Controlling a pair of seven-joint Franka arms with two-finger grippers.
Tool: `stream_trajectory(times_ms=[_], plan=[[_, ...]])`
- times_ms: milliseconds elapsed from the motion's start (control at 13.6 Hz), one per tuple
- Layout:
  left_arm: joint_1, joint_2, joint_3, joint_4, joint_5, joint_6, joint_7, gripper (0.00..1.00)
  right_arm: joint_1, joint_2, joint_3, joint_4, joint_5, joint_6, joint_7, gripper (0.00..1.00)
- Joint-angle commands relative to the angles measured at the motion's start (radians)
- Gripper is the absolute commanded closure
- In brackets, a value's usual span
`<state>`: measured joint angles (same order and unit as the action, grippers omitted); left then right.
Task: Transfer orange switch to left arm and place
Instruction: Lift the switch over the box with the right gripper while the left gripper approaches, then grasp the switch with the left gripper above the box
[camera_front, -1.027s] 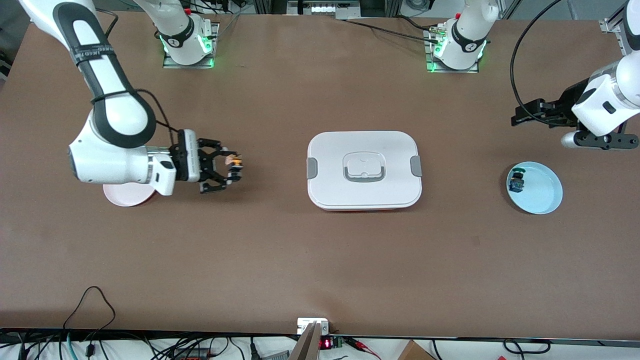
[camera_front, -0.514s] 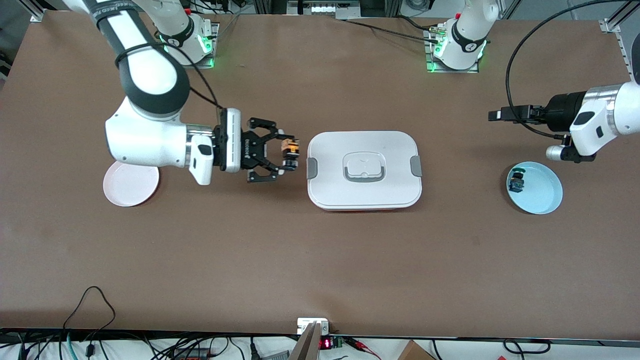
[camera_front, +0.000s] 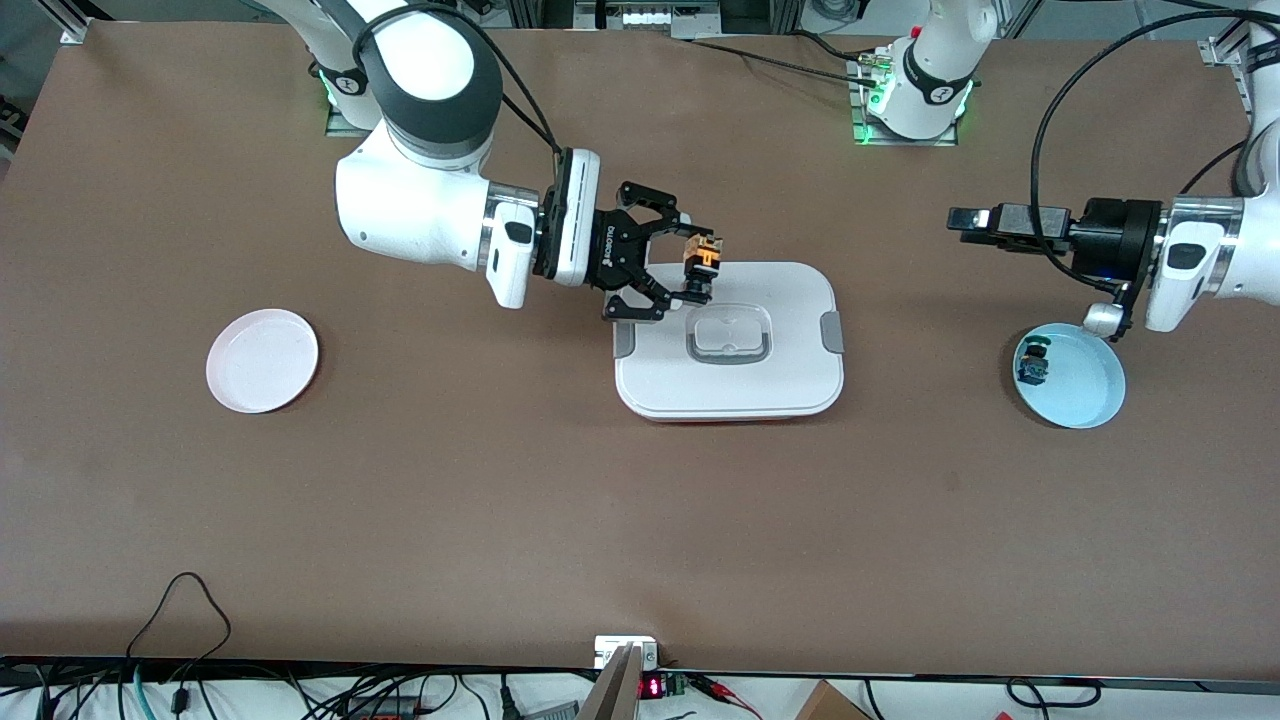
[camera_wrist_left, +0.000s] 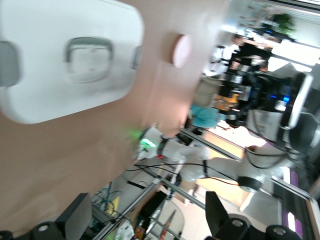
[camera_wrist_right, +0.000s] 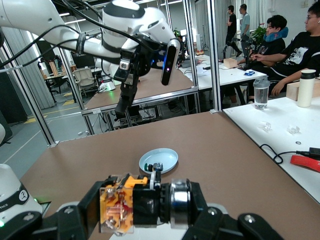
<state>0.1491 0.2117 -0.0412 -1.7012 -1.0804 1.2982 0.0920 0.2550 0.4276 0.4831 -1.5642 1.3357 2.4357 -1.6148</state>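
Main risk from this state, as a judgement: the right tool (camera_front: 690, 268) carries the orange switch (camera_front: 702, 257) directly over the box (camera_front: 790, 370), above the lid edge nearest the robot bases and close to the lid handle (camera_front: 729, 335). How much height separates tool and lid cannot be read from the front view; only a large descent on this path would strike the lid or handle. Second risk: the switch is a tiny part pinched at the very fingertips; in the right wrist view it (camera_wrist_right: 122, 207) lies sideways between the closed fingers, so a jolt or a misaligned handover could twist it loose and drop it onto the box. Third: the two arms must meet in the air, and a poor approach angle by the left tool (camera_front: 975, 217) could knock the part or collide with the right fingers. Pose: right arm extends from its base toward the tabletop centre, wrist level, tool pointing toward the left arm's end and shut on the switch. Left arm is held up with wrist horizontal, its tool pointing back toward the box, over bare tabletop near the blue plate (camera_front: 1090, 395); fingers spread wide and empty, seen in the left wrist view (camera_wrist_left: 150, 220). The pink plate (camera_front: 262, 360) at the right arm's end is empty; the blue plate holds a small dark switch (camera_front: 1033, 365).
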Motion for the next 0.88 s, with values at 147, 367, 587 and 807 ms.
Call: stream_trajectory(times_ms=[147,367,587,807], plan=[[-0.008,0.043,-0.067,-0.118,-0.327,0.108,0.226,0.00,0.012,0.039,-0.006,0.033,0.103,0.006,-0.101,1.00],[-0.008,0.078,-0.149,-0.165,-0.441,0.189,0.330,0.00,0.043,0.069,-0.006,0.049,0.181,0.032,-0.184,1.00],[-0.010,0.086,-0.256,-0.230,-0.555,0.300,0.437,0.00,0.078,0.100,-0.006,0.095,0.218,0.060,-0.204,1.00],[-0.017,0.106,-0.278,-0.227,-0.558,0.322,0.489,0.00,0.127,0.155,-0.006,0.182,0.218,0.118,-0.200,1.00]])
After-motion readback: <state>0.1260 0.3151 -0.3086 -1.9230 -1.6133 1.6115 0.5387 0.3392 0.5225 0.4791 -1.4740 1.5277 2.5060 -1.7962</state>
